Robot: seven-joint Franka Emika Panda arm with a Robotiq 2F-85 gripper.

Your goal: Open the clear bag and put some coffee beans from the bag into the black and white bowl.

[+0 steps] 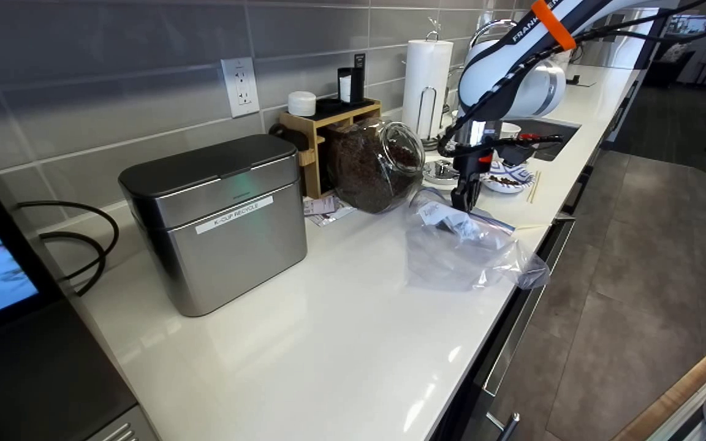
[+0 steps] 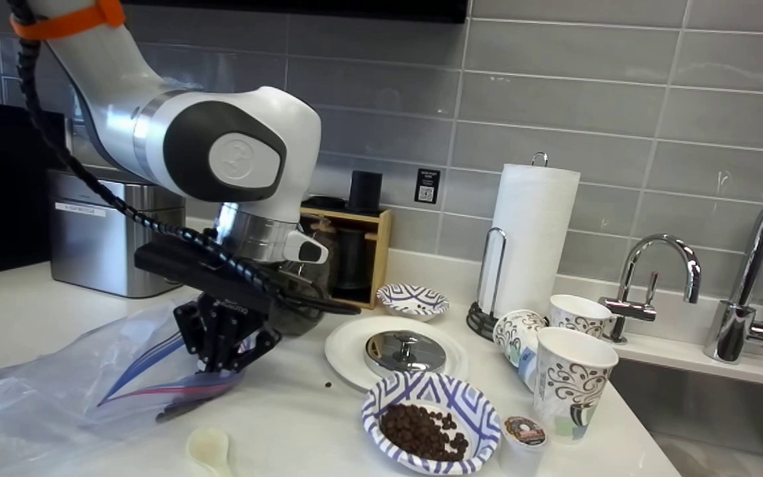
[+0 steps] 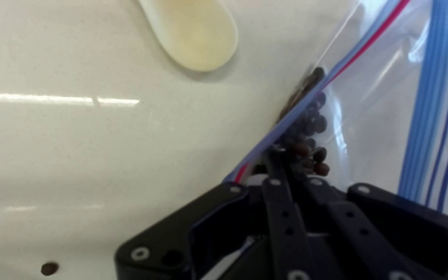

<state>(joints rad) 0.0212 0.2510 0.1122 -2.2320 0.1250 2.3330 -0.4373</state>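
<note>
Nearest the wrist camera, the black gripper has its jaws nearly closed at the mouth of the clear bag, among coffee beans; just what is pinched between them cannot be told. Bag and beans lie left of the blue-and-white bowl in an exterior view. "K-CUP RECYCLE" reads on the steel bin, well apart from the bowl; the arm shows "FRANK". Print on the pod just beside the bowl is too small to read. A glossy white counter carries the bowl, grey tiles rise behind it and a sink opens to its right. Dark beans lie in the bowl; patterned paper cups are near it, and apart from it a glass jar holds dark brown contents.
</note>
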